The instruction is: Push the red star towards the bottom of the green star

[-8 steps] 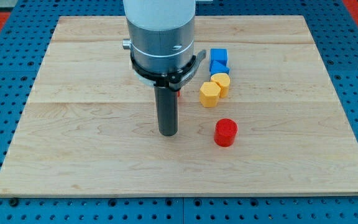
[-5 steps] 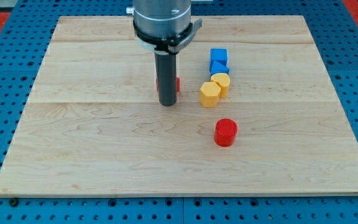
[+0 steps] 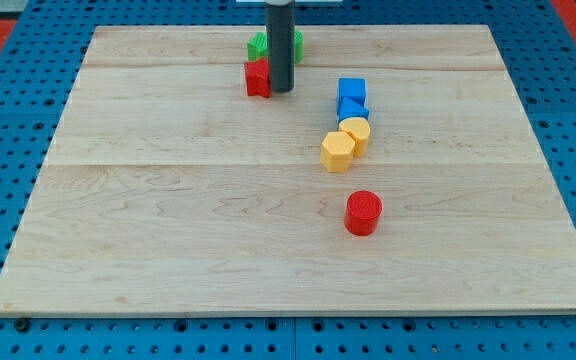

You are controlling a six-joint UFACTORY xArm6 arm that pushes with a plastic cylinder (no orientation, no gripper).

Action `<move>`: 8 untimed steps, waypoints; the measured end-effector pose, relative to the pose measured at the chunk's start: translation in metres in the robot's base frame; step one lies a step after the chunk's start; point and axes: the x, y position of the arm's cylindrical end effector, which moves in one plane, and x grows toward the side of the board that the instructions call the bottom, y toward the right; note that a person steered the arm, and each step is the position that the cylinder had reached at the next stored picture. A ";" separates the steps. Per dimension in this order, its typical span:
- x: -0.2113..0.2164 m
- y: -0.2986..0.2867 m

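since the earlier frames the rod is sitting much higher up the board, and the red star (image 3: 257, 78) is lying up there with it, no longer near mid-board.

camera view – the only one: my tip (image 3: 281, 89) is resting on the wooden board (image 3: 148, 220) just at the red star's 3 o'clock side, touching or nearly so. there are no fingers here to open or close; the rod is holding nothing, only nudging. the red star is sitting just at 6 o'clock of the green star (image 3: 261, 44), which the rod is partly hiding – so the push is looking nearly done.

i am judging the star light, stiff plastic, sliding easily on smooth wood and prone to spinning; pushing squarely through its middle is safest.

at 4 o'clock are lying two blue blocks (image 3: 352, 97), two yellow blocks (image 3: 344, 143) and a red cylinder (image 3: 363, 212).
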 end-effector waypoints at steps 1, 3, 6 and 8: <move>0.048 -0.004; -0.012 -0.050; 0.069 -0.043; 0.170 0.085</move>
